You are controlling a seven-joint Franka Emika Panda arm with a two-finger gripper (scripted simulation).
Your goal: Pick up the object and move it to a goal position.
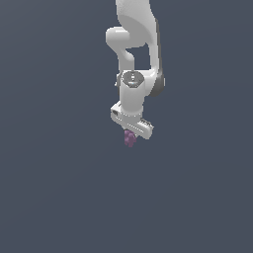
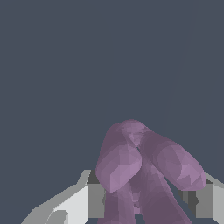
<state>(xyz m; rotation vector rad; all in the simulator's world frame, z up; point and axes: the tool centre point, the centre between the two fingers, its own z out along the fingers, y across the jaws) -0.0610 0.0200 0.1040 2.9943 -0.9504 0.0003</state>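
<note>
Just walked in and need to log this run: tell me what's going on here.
A white Panda arm in a simulator is handling a small purple lumpy object. The gripper points downward, and the object sits between its fingers, one on each side in the wrist view, so it looks gripped. The exterior view shows only a plain dark grey background around them, with no goal marker in sight, so how far the object is from its goal cannot be told.

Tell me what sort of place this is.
Most likely a bare simulated workspace, not a real room: a flat, featureless grey ground with no furniture or walls, a smoothly rendered white arm, and a faceted purple cluster held between its gripper fingers.
</note>
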